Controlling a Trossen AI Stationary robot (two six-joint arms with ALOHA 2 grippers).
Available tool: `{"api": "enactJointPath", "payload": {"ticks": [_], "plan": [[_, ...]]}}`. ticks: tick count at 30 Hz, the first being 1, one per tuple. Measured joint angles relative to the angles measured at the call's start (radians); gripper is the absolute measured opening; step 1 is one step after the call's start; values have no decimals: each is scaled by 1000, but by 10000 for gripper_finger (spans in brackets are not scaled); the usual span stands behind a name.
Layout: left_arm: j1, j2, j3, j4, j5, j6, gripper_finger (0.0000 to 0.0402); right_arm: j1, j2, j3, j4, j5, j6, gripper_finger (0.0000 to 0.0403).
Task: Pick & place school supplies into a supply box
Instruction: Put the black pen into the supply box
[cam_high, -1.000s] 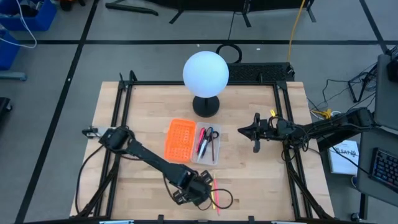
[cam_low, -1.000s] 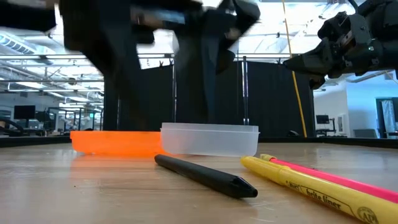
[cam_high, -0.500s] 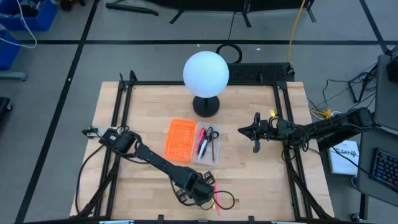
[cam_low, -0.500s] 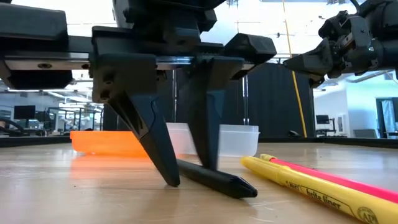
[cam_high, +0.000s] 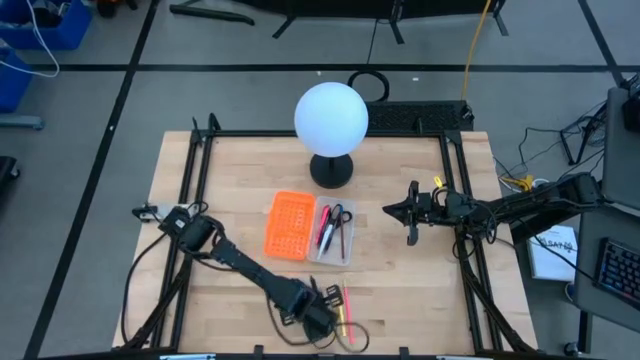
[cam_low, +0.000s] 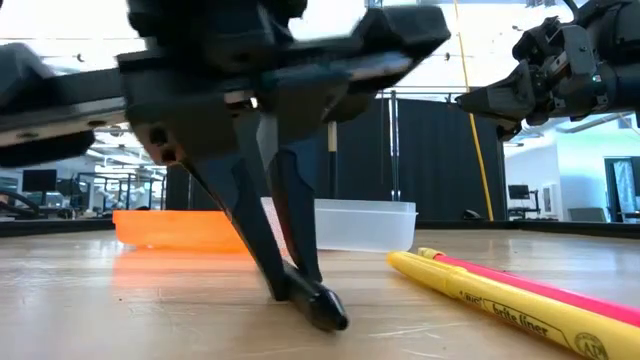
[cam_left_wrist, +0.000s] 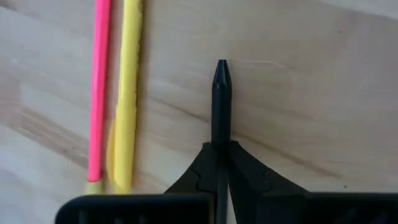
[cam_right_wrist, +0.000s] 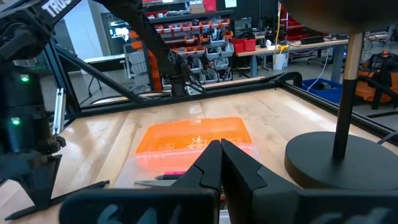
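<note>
Fingers first: left gripper clenched on the black pen, right gripper pinched together on nothing, parked above the table's right side.

High view: left gripper sits low at the front edge of the table, just beside the yellow highlighter and pink pen. Supply box lies mid-table, well apart, scissors and pens already in it, orange panel touching its left side.

Low view: both dark fingers meet at the pen, which lies on the wood, not lifted yet. Box behind.

Left wrist view: pen runs straight out between the fingertips, grip on the front half, tip free.

Right wrist view: shut fingers, box and panel ahead.

Handling guess: pen is light, stiff, smooth and round, so it may roll or pivot; a mid-shaft hold would balance better.
</note>
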Motion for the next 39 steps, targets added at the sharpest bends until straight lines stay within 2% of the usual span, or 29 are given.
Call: {"api": "enactJointPath", "payload": {"ticks": [5,12,18,20,24,26,29,35,39], "plan": [[-26,-21,-7,-83,-143,104,17,0,0,0,0,1,0,0],[-19,-77,-9,-186,-161,158,2,0,0,0,0,1,0,0],[-15,-96,-8,-224,-237,267,2,0,0,0,-1,1,20,0],[-16,-101,-8,-225,-217,252,3,0,0,0,-4,1,35,0],[-14,-105,-6,-221,-97,238,5,0,0,0,-12,1,45,0],[-13,-105,-6,-202,-74,233,13,0,0,0,-22,1,45,0],[-9,-105,-5,-164,-60,214,36,0,0,0,-27,1,45,0],[26,-105,-5,-166,113,270,93,0,0,0,-27,1,65,0],[57,-105,-5,-166,137,313,109,0,0,0,-27,1,66,0]]}}
